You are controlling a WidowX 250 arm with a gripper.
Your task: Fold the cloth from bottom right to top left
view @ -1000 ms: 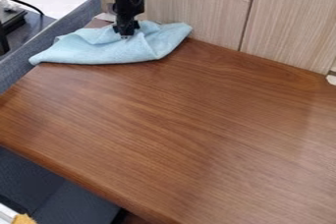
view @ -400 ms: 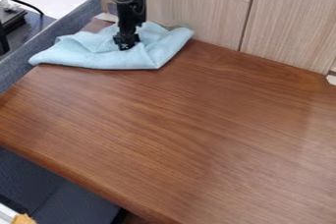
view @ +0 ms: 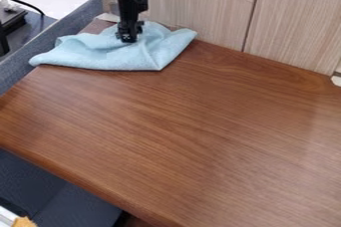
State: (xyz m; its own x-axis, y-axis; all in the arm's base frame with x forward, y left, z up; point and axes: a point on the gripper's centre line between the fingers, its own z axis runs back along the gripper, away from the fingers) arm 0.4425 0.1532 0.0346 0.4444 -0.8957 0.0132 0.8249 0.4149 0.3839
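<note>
The black gripper hangs from the top edge over the middle of the cloth, its tip low against the fabric. Light blue and rumpled, the cloth lies at the table's upper left corner. One corner of it points left, another points down toward the table's middle, and its right part spreads close to the wooden panel. Whether the gripper touches the cloth or holds any of it, I cannot tell.
A brown wooden table extends toward the lower right. Pale wood panels stand along its back edge. A grey fabric partition runs along the left, with a dark chair below the front edge.
The gripper came down and toward the camera, then rose slightly. The cloth's front fold and lower corner now lie a little nearer the camera than in the earliest frame.
</note>
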